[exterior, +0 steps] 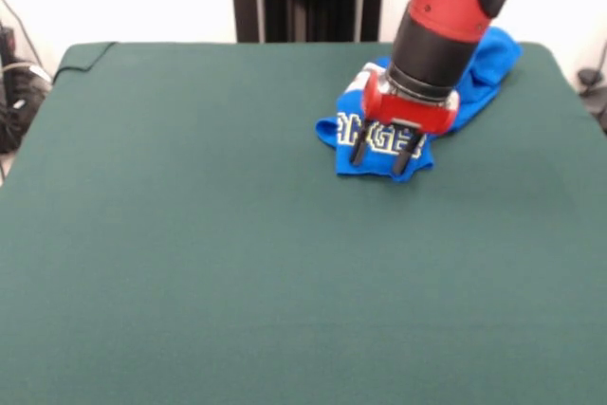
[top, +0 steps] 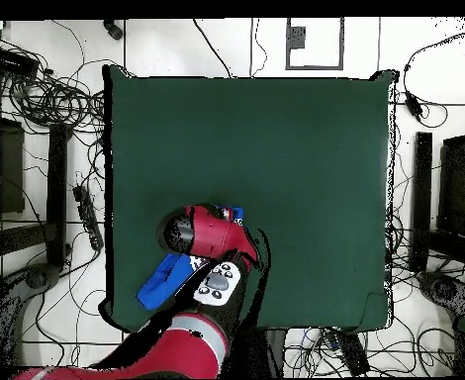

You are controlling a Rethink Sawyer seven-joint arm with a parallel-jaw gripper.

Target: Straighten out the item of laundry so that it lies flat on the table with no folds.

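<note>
Shirt (exterior: 379, 139) not yet flat: a bright blue bunched strip, folded over itself, white block lettering outlined in yellow only partly readable on the front lobe, the rest trailing back in a rumpled ridge. It lies near the table's (exterior: 190, 234) far right corner in the front view; overhead, the blue shows beside the arm near the lower left edge. Most of the straightening looks left to do. Gripper (exterior: 387, 152) stands over the lettered end, two dark fingers (exterior: 359, 152) parted and pointing down onto the cloth; whether they pinch any fabric, cannot tell.
</note>
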